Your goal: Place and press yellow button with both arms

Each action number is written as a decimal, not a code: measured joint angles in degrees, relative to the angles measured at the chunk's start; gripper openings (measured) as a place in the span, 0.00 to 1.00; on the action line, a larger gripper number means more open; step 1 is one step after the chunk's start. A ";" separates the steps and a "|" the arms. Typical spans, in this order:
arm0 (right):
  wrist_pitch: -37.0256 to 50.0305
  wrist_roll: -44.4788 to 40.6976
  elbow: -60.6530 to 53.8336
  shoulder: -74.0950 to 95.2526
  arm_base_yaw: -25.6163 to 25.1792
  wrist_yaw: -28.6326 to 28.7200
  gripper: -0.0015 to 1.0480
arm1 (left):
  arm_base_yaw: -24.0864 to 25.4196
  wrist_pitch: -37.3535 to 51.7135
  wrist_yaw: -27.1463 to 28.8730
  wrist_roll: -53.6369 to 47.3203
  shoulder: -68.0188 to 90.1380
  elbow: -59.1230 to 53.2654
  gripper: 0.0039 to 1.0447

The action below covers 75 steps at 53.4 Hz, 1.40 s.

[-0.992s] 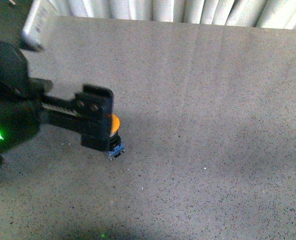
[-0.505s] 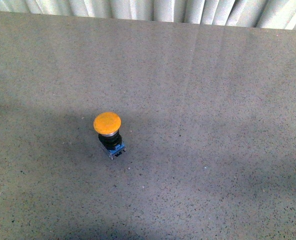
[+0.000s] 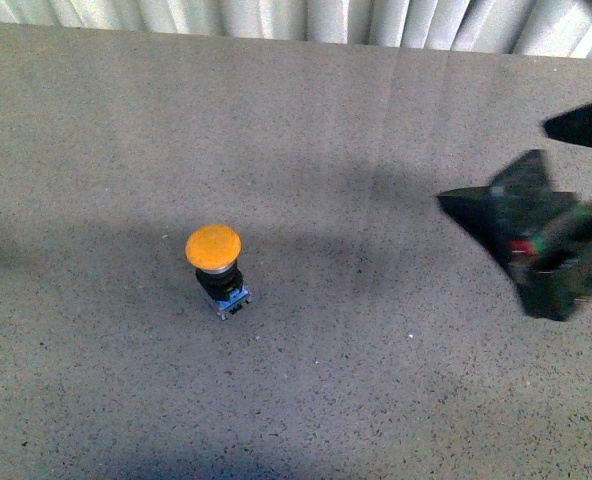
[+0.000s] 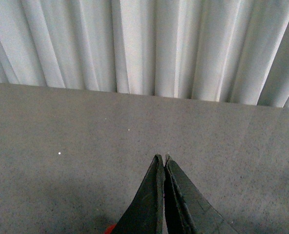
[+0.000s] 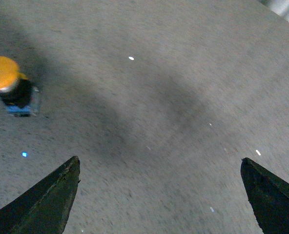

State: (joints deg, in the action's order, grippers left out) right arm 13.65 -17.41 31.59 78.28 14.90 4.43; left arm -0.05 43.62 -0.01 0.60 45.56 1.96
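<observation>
The yellow button (image 3: 215,262) stands upright on the grey speckled table, left of centre in the front view, its domed orange-yellow cap over a black collar and small blue-grey base. It also shows in the right wrist view (image 5: 10,85). My right gripper (image 3: 496,165) is open at the right edge of the front view, above the table and well to the right of the button; in its own view its gripper (image 5: 159,163) holds nothing. My left gripper (image 4: 161,158) is shut and empty, pointing toward the curtain, out of the front view.
A white pleated curtain (image 3: 306,18) hangs behind the table's far edge; it fills the top of the left wrist view (image 4: 144,44). The grey table (image 3: 376,380) spreads all round the button.
Two seconds ago my left gripper stood around the button; it has let go and left the front view. My right gripper has come in from the right. The button stays in place.
</observation>
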 joint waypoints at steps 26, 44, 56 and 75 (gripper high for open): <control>0.63 2.01 19.65 22.27 15.67 3.39 0.65 | 0.00 -15.12 0.00 -0.04 -16.70 -1.25 0.01; -1.88 9.55 20.76 25.97 16.57 7.23 0.06 | 0.00 -24.57 -0.02 -0.04 -26.49 -1.27 0.01; -1.88 10.84 22.43 28.11 16.87 7.91 0.01 | 0.00 -29.55 0.00 -0.04 -31.52 -1.27 0.01; -2.56 11.85 24.20 30.71 16.96 8.76 0.01 | 0.00 -37.18 0.00 -0.09 -38.18 -1.25 0.01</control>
State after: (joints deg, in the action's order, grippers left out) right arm 11.09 -5.56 55.79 108.99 31.86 13.19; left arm -0.05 6.44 -0.01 0.51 7.38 0.71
